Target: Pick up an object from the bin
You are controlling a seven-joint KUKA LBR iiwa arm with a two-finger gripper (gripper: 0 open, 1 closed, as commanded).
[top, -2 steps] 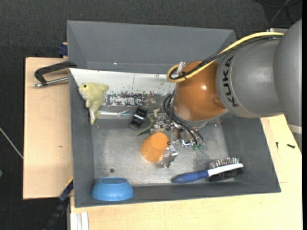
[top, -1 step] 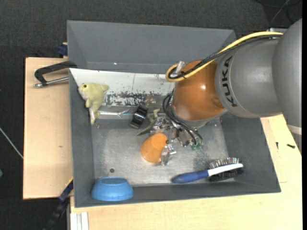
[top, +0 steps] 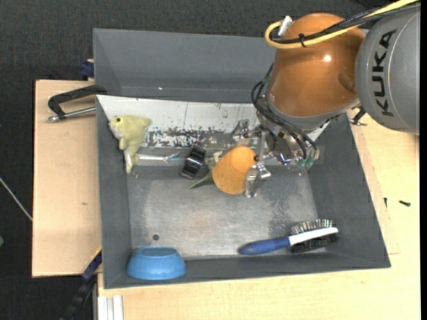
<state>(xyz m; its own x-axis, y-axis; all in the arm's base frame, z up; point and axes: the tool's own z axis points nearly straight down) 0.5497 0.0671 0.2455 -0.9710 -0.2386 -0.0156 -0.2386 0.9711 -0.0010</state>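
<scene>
Bin (top: pixel 200 212): a grey metal bin is carrying a few loose things on its scuffed floor.
Back left: a pale yellow soft toy (top: pixel 130 133) is lying in the corner by the rear wall.
Back middle: a small black cylinder (top: pixel 193 162) is sitting just left of an orange round fruit (top: pixel 233 170).
Front left: a blue bowl (top: pixel 155 263) is resting against the front wall.
Front right: a blue-handled brush (top: pixel 290 240) is lying with its handle pointing left.

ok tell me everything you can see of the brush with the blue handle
The brush lies flat on the floor of the bin, in the view's lower right. Its glossy blue handle, plastic by the look, points left; the white head at the right end carries dark bristles. Nothing else touches it.
</scene>
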